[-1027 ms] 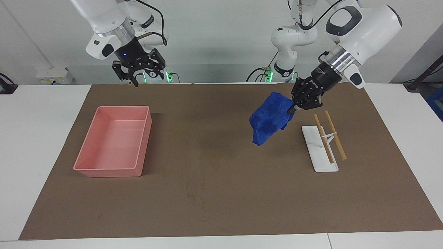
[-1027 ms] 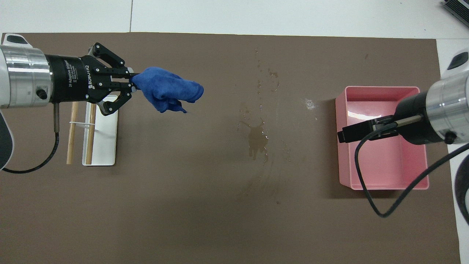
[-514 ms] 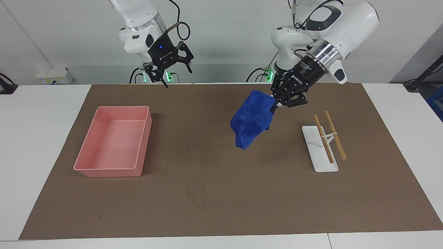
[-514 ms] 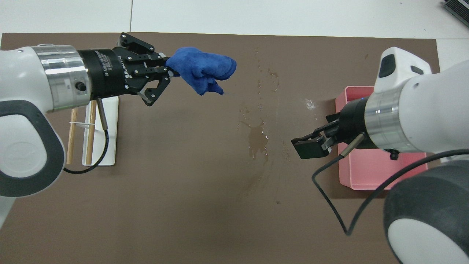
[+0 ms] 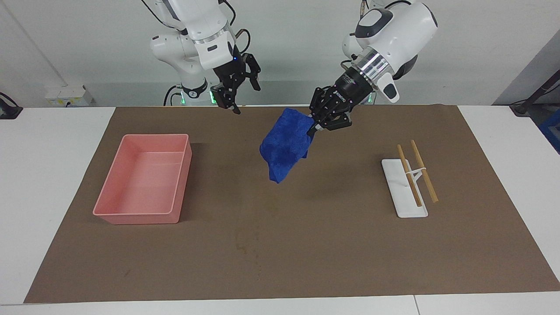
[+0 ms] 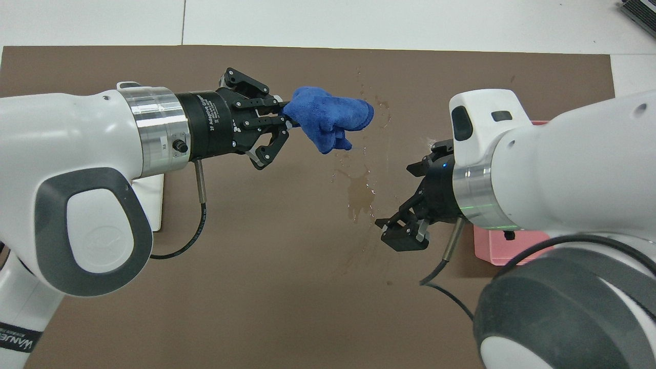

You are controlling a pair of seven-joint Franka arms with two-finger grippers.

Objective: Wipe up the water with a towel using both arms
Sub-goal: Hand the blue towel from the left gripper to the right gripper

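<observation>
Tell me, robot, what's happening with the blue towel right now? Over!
Left gripper shut on towel, airborne over the mat. Right gripper open, raised, empty. Water unwiped; nothing blocking.

One towel [image 5: 285,142] hangs in the air. One pink tray [image 5: 144,179] sits toward the desk's [image 5: 57,175] right-arm end. One white plate [image 5: 403,189] lies toward the left-arm end, with two wooden sticks [image 5: 416,173] on it. One brown mat [image 5: 280,245] covers the desk. Two arms show, each with one pincer: the left pincer [image 5: 324,117] and the right pincer [image 5: 234,87].
</observation>
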